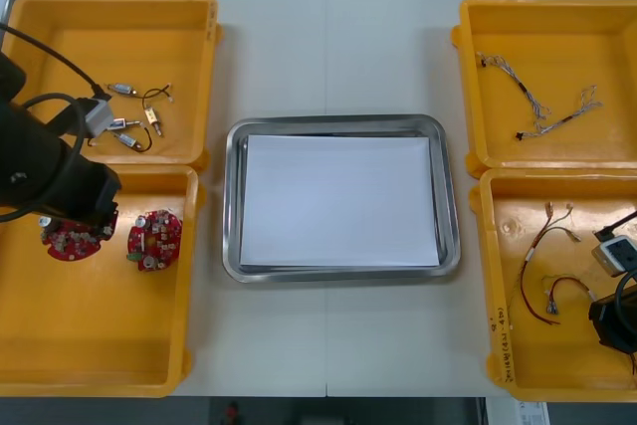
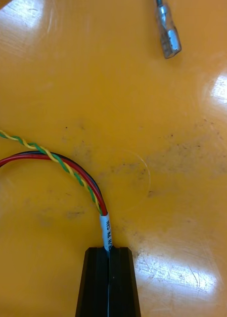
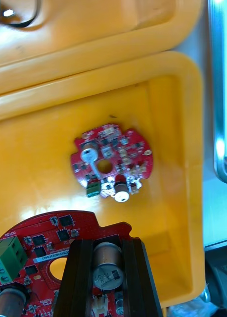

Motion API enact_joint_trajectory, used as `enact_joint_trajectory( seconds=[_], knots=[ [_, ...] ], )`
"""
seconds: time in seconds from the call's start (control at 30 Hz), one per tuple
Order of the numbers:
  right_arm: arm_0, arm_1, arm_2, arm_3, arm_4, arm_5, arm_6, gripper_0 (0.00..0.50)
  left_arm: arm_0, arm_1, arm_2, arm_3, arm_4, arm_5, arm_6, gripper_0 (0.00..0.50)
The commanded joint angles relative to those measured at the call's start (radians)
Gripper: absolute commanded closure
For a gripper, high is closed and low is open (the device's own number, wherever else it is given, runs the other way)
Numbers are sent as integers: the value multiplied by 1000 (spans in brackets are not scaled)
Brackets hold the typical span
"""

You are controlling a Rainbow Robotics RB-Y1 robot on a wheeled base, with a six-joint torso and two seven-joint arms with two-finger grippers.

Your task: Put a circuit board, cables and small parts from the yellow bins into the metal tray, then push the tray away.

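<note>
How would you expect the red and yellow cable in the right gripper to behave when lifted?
Probably floppy: the red and yellow cable curves loosely away from the right gripper, which pinches its white sleeve. It looks thin, so likely light. Its free length may trail across the yellow bin.

Yellow bins point(image 1: 109, 37), silver shiny tray point(image 1: 231, 206) with white inside, red circuit board point(image 3: 44, 237) with a green block point(image 3: 7, 255), second red circuit board point(image 3: 112, 163) with small silver and white spots, cable point(image 2: 91, 188) of red, black and twisted yellow-green strands, white sleeve point(image 2: 106, 230), black fingers point(image 2: 96, 282)
</note>
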Motion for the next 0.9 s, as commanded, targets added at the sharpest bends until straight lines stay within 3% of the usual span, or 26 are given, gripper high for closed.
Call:
enact_joint_trajectory(
  seconds=[0.03, 0.53, 0.9],
  knots=[
    [10, -30, -26, -55, -9, 48, 4, 500, -116, 28, -98, -30, 7, 9, -3, 498],
    [-14, -30, -155, -218, -53, 227, 9, 500, -323, -78, -296, 20, 7, 9, 38, 497],
    [-120, -30, -270, -243, -190, 433, 19, 500, -454, -218, -429, 140, -36, -14, 55, 498]
  ],
)
